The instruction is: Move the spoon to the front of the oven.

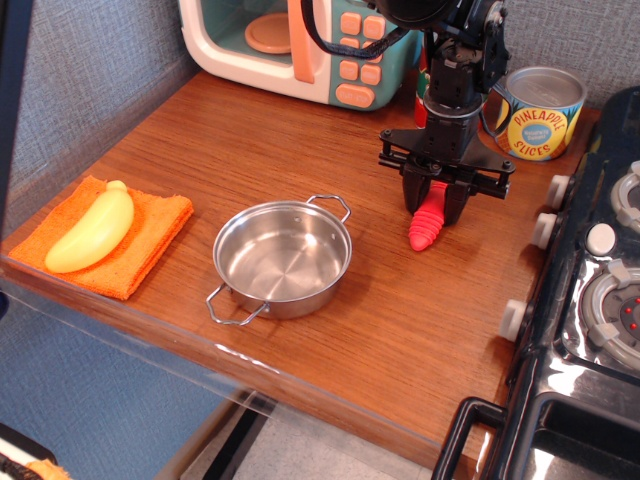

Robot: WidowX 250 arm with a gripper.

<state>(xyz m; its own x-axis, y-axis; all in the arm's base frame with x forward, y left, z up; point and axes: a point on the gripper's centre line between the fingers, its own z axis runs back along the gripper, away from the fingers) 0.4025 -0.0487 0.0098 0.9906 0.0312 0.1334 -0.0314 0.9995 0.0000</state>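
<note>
The spoon (423, 231) lies on the wooden counter right of middle. Only the lower part of its ribbed red handle shows; its silver bowl is hidden behind the gripper. My gripper (434, 207) points straight down, and its two black fingers are closed on the upper part of the handle. The handle's lower end still looks to be resting on the counter. The teal and cream oven (300, 40) stands at the back, left of the gripper, with its pink door handle and buttons facing the front.
A steel pot (283, 258) sits left of the spoon. A yellow banana (92, 228) lies on an orange cloth (150, 235) at the far left. A pineapple can (540, 112) stands at the back right. The black stove (590, 330) runs along the right edge.
</note>
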